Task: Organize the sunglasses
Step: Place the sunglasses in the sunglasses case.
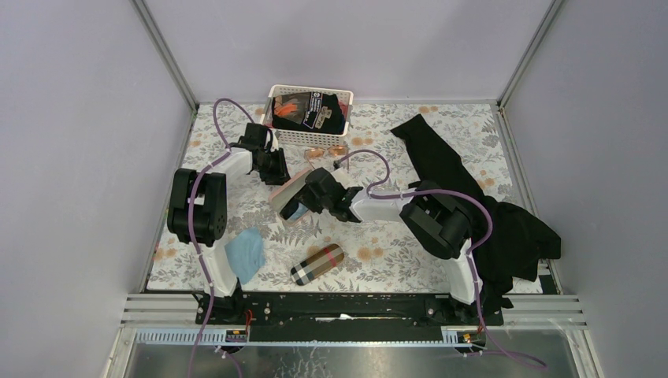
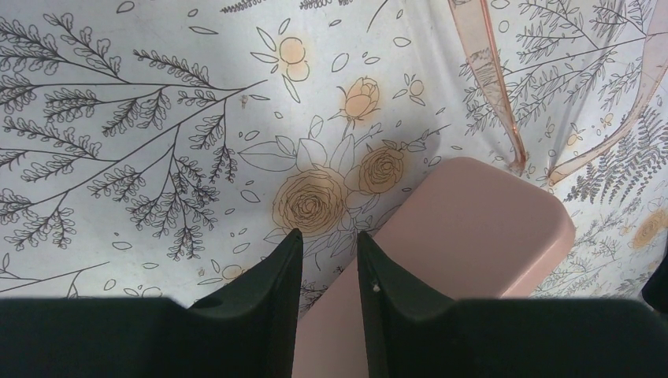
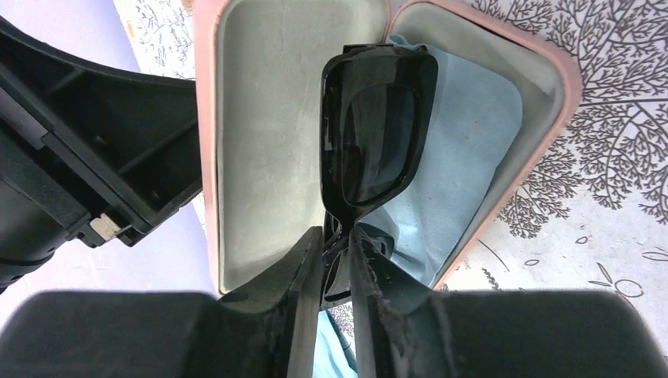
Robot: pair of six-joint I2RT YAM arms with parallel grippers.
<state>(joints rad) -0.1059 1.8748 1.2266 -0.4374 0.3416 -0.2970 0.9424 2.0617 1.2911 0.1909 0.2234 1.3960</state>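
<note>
The black sunglasses [image 3: 374, 134] stand on end inside the open pink case [image 3: 268, 118], over a light-blue cloth [image 3: 473, 134]. My right gripper [image 3: 337, 236] is opening at their lower frame. In the top view that gripper [image 1: 305, 205] sits at the pink case [image 1: 283, 191] in mid-table. My left gripper [image 2: 329, 235] straddles the edge of the case's pink lid [image 2: 473, 228] and is part open; from above, the left gripper [image 1: 277, 175] is just behind the case. The wire-framed sunglasses [image 1: 325, 151] with pale pink lenses lie in front of the basket; their thin arms [image 2: 492, 87] show in the left wrist view.
A white basket [image 1: 277, 93] with dark packets stands at the back. A plaid case [image 1: 317, 264] and a loose light-blue cloth [image 1: 246, 253] lie near the front. Black clothing [image 1: 449, 169] sprawls over the right side. Grey walls enclose the floral table [image 1: 378, 252].
</note>
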